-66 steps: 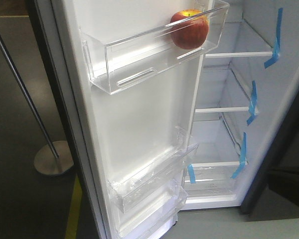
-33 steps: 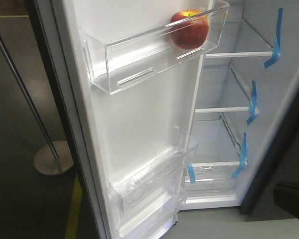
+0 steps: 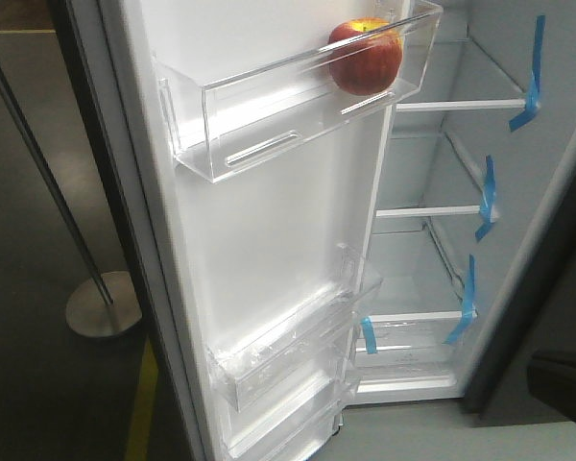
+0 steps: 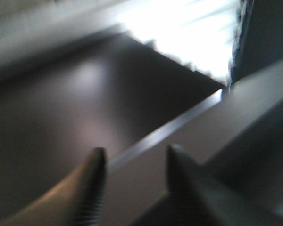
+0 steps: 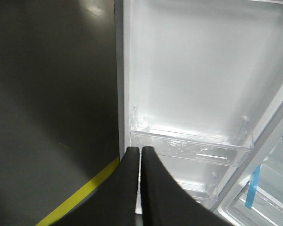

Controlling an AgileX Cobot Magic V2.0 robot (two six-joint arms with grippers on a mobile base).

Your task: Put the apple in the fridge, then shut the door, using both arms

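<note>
The apple (image 3: 365, 56), red with yellow patches, rests at the right end of the top clear bin (image 3: 269, 120) on the open door (image 3: 269, 250). Beside the door, the fridge (image 3: 542, 206) stands open, showing glass shelves and blue tape strips. My right gripper (image 5: 140, 149) is shut and empty, pointing at the door's white lining (image 5: 193, 70) just above a lower clear bin (image 5: 188, 143). My left gripper (image 4: 134, 157) is open with nothing between its fingers. Its view is blurred and shows a dark surface with a pale edge. Only my right gripper shows in the front view.
A metal post on a round base (image 3: 101, 307) stands on the dark floor left of the door. A yellow floor line (image 3: 139, 403) runs by the door's foot. A dark panel (image 3: 566, 279) borders the fridge on the right, with my right gripper (image 3: 562, 384) below it.
My right gripper at the lower right of the front view is where it was one second ago. Apple, door and fridge have not moved.
</note>
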